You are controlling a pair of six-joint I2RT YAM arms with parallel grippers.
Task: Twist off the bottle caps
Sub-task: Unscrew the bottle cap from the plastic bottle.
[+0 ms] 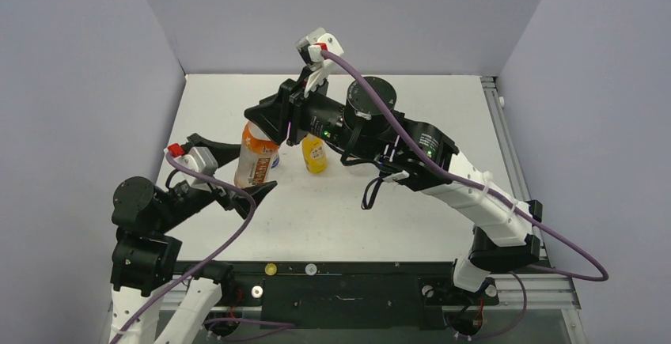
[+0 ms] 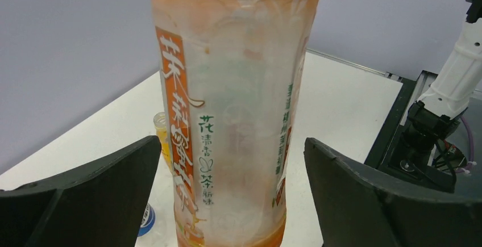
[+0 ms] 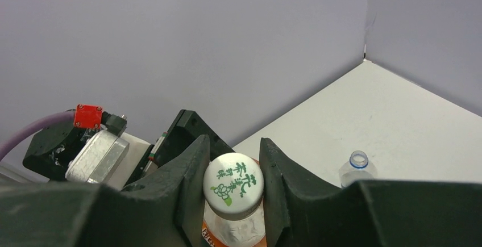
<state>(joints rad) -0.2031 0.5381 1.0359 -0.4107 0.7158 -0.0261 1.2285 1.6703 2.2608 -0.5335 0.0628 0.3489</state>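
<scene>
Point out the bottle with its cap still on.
The orange tea bottle: a white cap with green print tops it, pinched by the right gripper. The clear bottle has an open neck.

Bottle layout on table [image 1: 411,217]
Bottle [image 1: 255,154], cap [image 3: 233,184] on top, stands left of second bottle [image 1: 315,156], between left gripper [image 1: 257,166] fingers.
</scene>
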